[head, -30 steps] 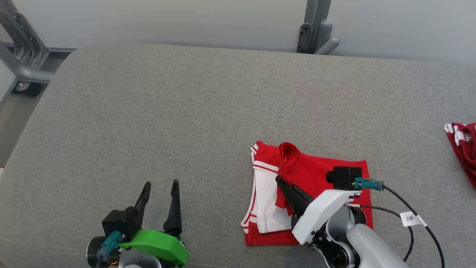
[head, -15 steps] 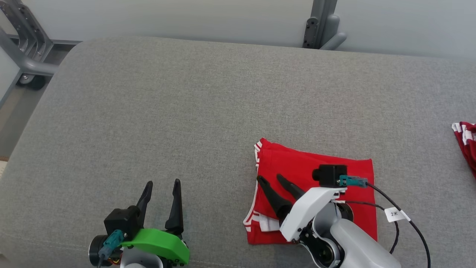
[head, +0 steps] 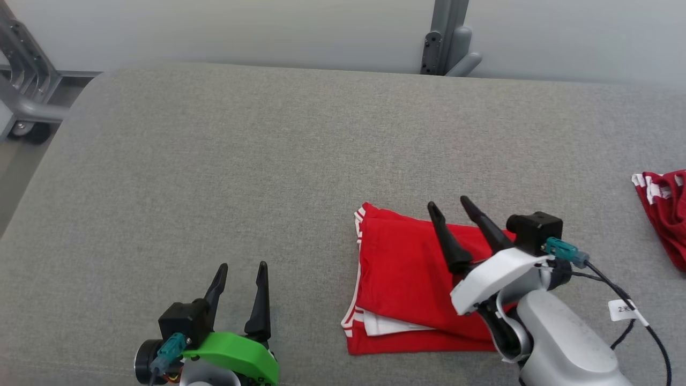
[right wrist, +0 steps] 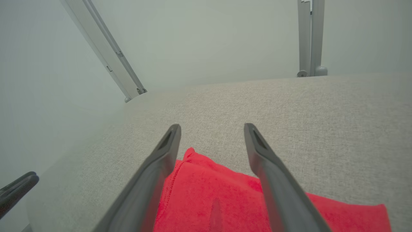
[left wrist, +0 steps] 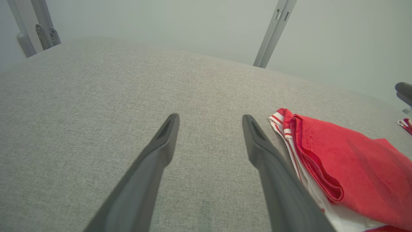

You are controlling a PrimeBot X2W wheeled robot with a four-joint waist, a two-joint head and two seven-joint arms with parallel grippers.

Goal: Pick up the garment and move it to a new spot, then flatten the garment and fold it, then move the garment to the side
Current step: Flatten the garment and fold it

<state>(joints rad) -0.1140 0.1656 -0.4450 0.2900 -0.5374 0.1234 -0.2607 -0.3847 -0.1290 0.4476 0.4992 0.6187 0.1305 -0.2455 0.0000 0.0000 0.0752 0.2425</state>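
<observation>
The garment [head: 402,279] is red with white trim and lies folded into a rectangle on the grey padded table [head: 241,161], right of centre near the front. My right gripper [head: 447,203] hovers open above its right half, nothing between the fingers; in the right wrist view the garment [right wrist: 212,199] lies below the open right gripper [right wrist: 211,127]. My left gripper [head: 242,267] stands open at the lower left, apart from the cloth. The left wrist view has the open left gripper [left wrist: 209,117] over bare table, with the garment [left wrist: 347,167] to its right.
Another red and white cloth [head: 662,214] lies at the table's right edge. A grey metal post [head: 445,37] stands behind the table, and a wheeled frame [head: 24,102] is at the far left. The left and far parts of the table are bare grey fabric.
The right gripper let go of the folded-over flap, opened, and moved forward and slightly to the right. The garment now lies flat, folded. The left gripper stayed put; the camera shifted slightly.
</observation>
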